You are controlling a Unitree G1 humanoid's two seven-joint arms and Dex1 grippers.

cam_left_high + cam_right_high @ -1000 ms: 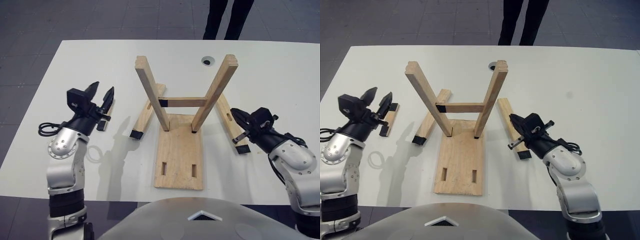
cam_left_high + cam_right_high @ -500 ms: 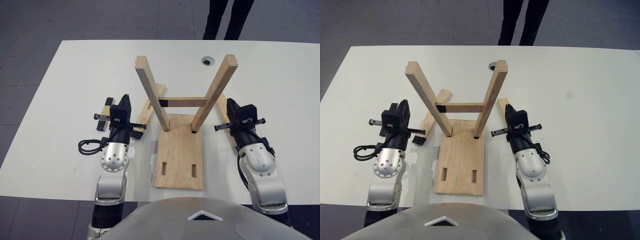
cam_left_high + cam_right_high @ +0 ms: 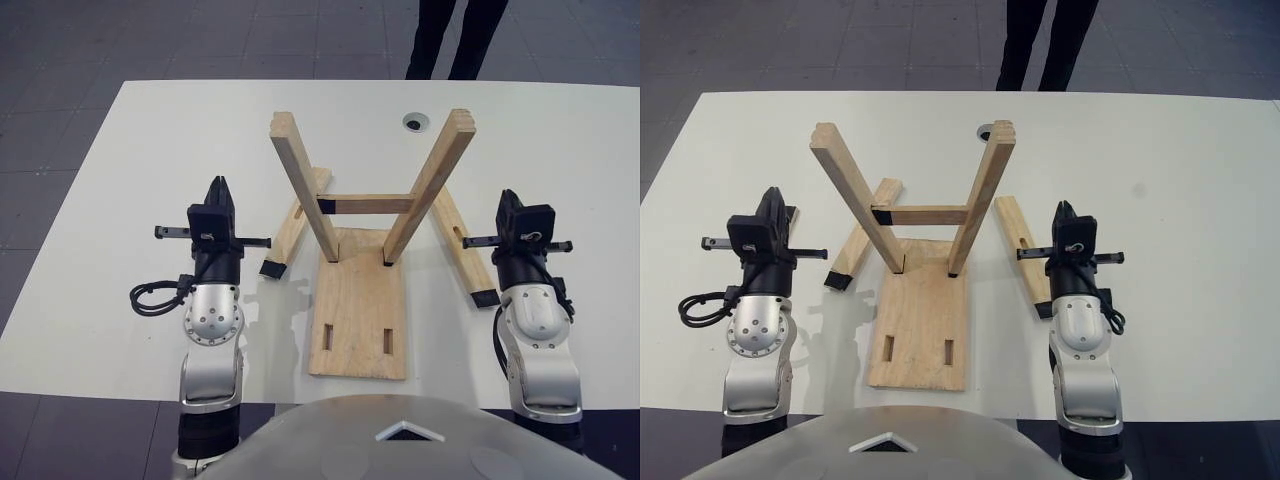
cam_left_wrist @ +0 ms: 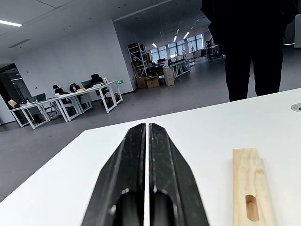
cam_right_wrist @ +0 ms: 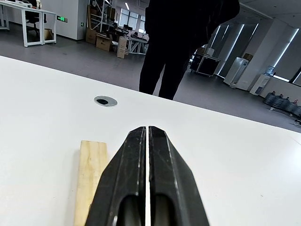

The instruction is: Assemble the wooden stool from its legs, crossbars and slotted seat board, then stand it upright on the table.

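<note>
Although the left gripper (image 3: 216, 186) is clenched shut on nothing, a loose leg (image 3: 292, 228) lies flat on the surface (image 3: 120, 200) just to its right. Farther right, the seat board (image 3: 357, 300) holds two upright legs (image 3: 306, 190) in its far slots, joined by a crossbar (image 3: 372, 204); its near slots (image 3: 328, 337) are bare. A second loose leg (image 3: 462, 250) lies just left of the right gripper (image 3: 508, 196), also clenched and empty. By my judgement it is roughly half built, with the second leg pair and the turn upright not yet done.
</note>
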